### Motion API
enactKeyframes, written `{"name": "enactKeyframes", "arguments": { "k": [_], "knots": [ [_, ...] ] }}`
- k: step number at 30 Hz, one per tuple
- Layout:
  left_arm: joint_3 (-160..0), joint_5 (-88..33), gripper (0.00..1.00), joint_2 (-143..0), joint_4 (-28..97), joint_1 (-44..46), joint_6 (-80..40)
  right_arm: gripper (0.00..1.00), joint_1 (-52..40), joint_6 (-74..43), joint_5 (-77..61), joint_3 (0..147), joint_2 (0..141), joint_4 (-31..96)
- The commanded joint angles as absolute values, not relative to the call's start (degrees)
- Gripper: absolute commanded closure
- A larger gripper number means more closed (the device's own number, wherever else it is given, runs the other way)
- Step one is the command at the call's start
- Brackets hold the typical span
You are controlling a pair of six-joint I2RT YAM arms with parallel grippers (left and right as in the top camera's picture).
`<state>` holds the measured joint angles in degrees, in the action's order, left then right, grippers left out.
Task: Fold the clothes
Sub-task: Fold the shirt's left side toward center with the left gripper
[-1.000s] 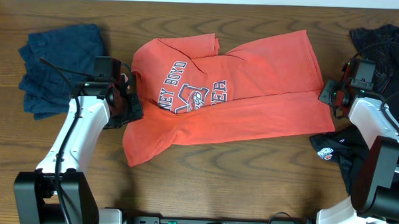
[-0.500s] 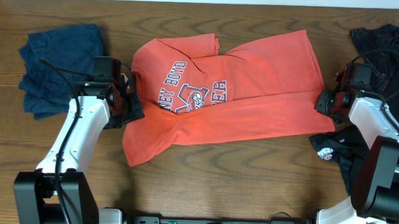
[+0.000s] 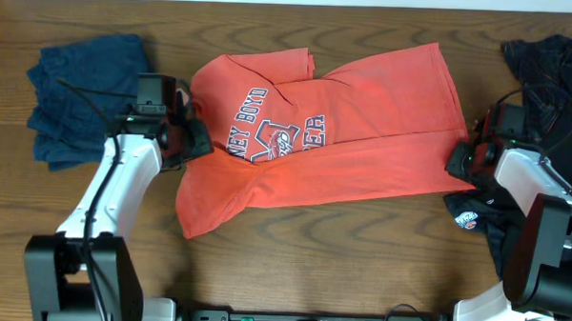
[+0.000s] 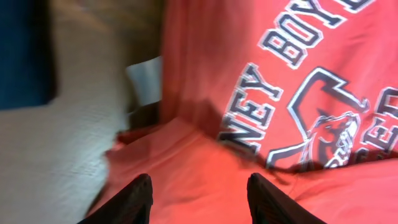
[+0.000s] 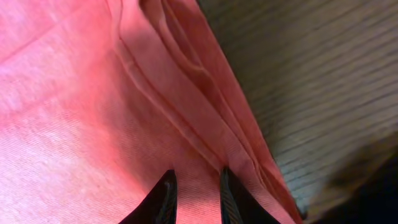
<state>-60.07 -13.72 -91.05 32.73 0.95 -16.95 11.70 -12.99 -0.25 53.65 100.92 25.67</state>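
Here, left end effector (image 4: 199,190) gapes above the coral shirt (image 3: 373,135); right end effector (image 5: 194,183) narrowed, grip unclear.

Overhead view evenly lit, sharp; faint shadows cast on table (image 3: 359,249). Left wrist view blurred, table washed pale. Right wrist view softly focused, lower-right corner darkened.

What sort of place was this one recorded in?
Most likely a robotics lab bench set up for laundry folding: a left arm and a right arm stand at a wooden table, with a coral-red shirt spread out between them, and a navy-blue garment and black garments at the sides.
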Motion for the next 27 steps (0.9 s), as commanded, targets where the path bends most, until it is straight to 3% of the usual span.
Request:
{"name": "enactKeyframes", "arguments": {
  "k": [1,27],
  "knots": [
    [-59.83,-15.0,0.49,-92.71,30.63,3.27,-17.5,0.78,11.6,-12.6,0.19,52.42,100.51,25.47],
    [-59.83,-8.82,0.5,-102.3,29.17,8.36,-21.78,0.77,11.6,-12.58,0.19,52.42,100.51,25.98]
  ]
}}
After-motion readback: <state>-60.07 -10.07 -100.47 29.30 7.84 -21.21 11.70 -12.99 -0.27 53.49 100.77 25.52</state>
